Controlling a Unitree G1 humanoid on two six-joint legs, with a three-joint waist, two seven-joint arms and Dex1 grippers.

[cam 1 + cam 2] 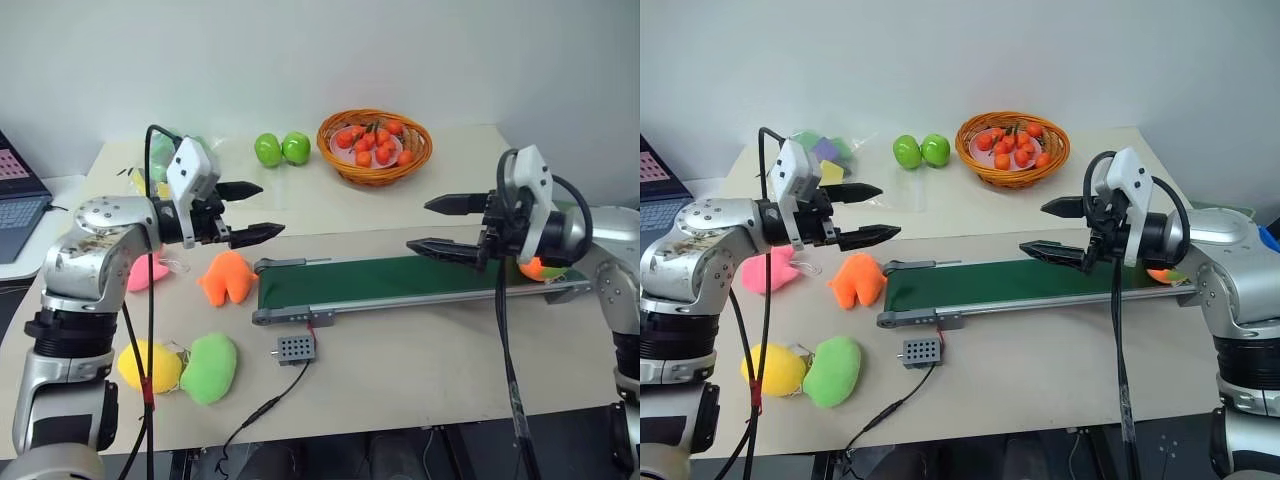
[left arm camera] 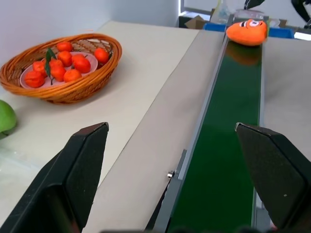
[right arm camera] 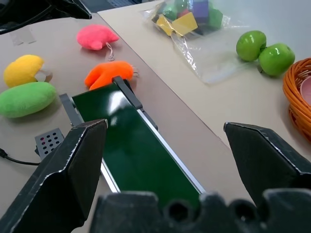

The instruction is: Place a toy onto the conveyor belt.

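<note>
Small round orange plush toy w/ cartoon face (image 2: 246, 32) sits on far-right end of long dark green conveyor belt (image 1: 400, 277), partly hidden behind right gripper (image 1: 437, 226). Left gripper (image 1: 252, 211) & right gripper both spread wide, empty, hovering above table. Orange legged plush (image 1: 227, 278) just left of belt; woven basket of small orange fruits (image 1: 375, 146) & two green apples (image 1: 282, 148) far side.

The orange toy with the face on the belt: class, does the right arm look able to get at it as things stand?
Probably yes. The toy lies on the conveyor belt at its right end, just behind the open right gripper, with nothing covering it.
</note>
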